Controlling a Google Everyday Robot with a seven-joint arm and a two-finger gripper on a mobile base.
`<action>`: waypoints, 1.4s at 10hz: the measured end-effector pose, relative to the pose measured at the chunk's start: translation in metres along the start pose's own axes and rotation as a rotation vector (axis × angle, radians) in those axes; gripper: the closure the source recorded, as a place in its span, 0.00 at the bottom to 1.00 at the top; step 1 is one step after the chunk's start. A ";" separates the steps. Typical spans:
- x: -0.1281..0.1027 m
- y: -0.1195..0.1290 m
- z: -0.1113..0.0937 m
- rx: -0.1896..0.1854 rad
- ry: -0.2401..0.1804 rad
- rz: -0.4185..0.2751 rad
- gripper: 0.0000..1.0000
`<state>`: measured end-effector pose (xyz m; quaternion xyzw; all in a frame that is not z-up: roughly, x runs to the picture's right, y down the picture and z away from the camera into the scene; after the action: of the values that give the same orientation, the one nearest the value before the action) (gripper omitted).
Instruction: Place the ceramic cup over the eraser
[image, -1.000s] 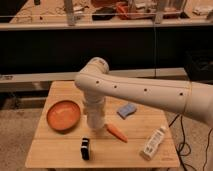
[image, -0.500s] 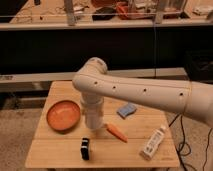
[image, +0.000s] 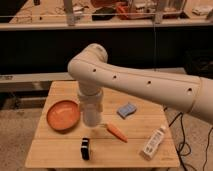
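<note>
Gripper (image: 91, 113), frame centre, pointing down, closed, ceramic cup (image: 92, 120) seemingly at its tip; eraser (image: 85, 148) just below, slightly left, long axis up-frame.

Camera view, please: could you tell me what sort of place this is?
Probably a robotics lab: a wooden table holds props like an eraser and carrot, cluttered metal shelving stands behind, cables cross the floor. The gripper hangs over the table beside the orange bowl.
</note>
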<state>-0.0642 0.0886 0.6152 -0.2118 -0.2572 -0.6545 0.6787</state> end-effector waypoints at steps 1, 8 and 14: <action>-0.002 0.000 0.000 -0.008 -0.016 -0.011 1.00; -0.024 0.003 -0.005 0.074 -0.119 -0.099 1.00; -0.043 0.005 -0.009 0.185 -0.136 -0.179 1.00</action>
<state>-0.0589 0.1169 0.5812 -0.1686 -0.3797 -0.6701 0.6151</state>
